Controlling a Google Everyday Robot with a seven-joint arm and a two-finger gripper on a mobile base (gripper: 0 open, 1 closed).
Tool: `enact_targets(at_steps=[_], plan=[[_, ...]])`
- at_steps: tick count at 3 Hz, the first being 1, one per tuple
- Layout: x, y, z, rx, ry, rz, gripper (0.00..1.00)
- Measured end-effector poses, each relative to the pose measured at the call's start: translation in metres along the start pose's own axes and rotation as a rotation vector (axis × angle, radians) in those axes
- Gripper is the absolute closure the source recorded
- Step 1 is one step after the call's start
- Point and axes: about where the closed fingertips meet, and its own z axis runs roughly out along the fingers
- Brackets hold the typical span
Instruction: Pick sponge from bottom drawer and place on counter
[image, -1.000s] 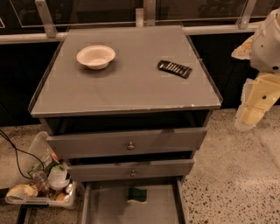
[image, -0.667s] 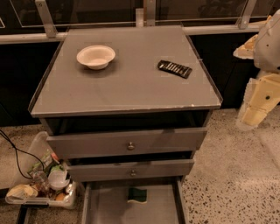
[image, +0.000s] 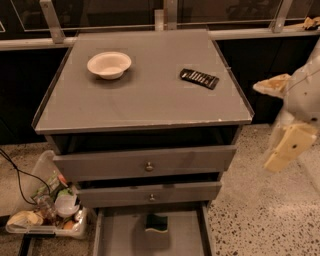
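Observation:
The sponge (image: 157, 223), dark green over pale yellow, lies at the back middle of the bottom drawer (image: 115, 235), which is pulled open. The counter (image: 145, 95) is the grey cabinet top above the drawers. My gripper (image: 283, 117) hangs in the air to the right of the cabinet, at about the height of the counter's front edge. Its two cream fingers (image: 291, 146) stand apart with nothing between them. It is far from the sponge.
A white bowl (image: 109, 64) sits at the counter's back left and a flat black ridged object (image: 199, 78) at its back right. The two upper drawers (image: 145, 164) stick out slightly. A tray of clutter (image: 50, 212) and a cable lie on the floor at the left.
My gripper has come lower beside the cabinet's right side. The sponge, the drawers and the things on the counter have not moved.

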Motion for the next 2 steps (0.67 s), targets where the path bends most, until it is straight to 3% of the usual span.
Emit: enact_targets(at_steps=[1, 2], plan=[[0.007, 0.022, 0.038, -0.017, -0.123, -0.009, 0.0], [0.015, 0.06, 0.096, -0.085, -0.162, 0.007, 0.0]])
